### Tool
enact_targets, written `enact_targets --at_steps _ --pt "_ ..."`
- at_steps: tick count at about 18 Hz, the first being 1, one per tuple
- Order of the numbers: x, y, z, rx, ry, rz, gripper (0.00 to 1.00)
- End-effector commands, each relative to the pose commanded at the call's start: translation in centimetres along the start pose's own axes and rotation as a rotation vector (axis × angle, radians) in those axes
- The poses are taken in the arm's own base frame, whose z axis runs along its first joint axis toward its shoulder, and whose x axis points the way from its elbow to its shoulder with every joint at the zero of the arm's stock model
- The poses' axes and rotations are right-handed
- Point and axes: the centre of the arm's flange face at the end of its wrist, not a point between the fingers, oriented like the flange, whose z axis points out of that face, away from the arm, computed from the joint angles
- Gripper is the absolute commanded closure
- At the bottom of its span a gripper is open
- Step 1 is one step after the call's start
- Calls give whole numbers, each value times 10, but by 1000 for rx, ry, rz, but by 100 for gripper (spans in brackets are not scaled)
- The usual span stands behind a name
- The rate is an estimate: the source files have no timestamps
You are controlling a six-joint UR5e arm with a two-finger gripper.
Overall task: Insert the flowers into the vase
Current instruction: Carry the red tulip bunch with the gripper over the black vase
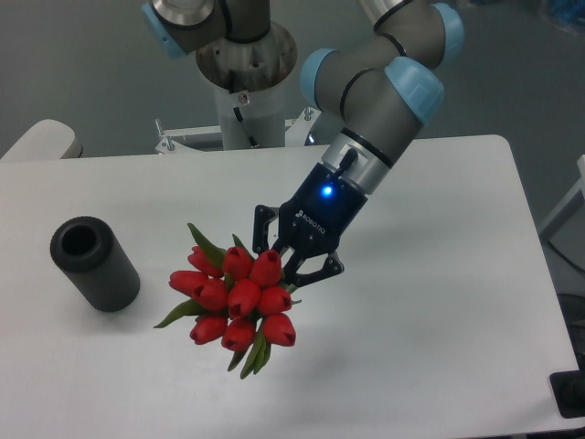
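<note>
One bunch of flowers (236,297), one vase (94,263), one gripper (291,259) — that is the full count at the white table (439,302). Within the bunch, about ten closed red tulip buds can be counted, packed tight, with a few green leaves poking out at the upper left, the lower left and the bottom.

The bunch is held in the air above the table, buds toward the camera and slightly left. Its long axis runs from the buds at lower left up toward the gripper at upper right, where the stems disappear behind the buds; the stems themselves are mostly hidden. The gripper's dark fingers close in around the bunch just behind the buds, holding it. A blue light glows on the gripper body, and the arm (384,101) reaches down from the upper right.

The vase stands well apart to the left, a dark matte cylinder with thick walls — its round bore faces up and is visible from above, its axis upright
</note>
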Motion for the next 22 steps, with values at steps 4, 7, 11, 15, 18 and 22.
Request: enact_targets --at_steps 4,7,11,15,18,22 --pt "8 -2 7 16 28 -44 83" --pt "13 -8 6 69 66 -75 83" --pt "35 -21 21 76 108 -68 85" --pt "61 -38 37 78 147 -19 85" --pt "81 -50 52 115 213 7 85" --pt "102 -55 57 277 360 15 86"
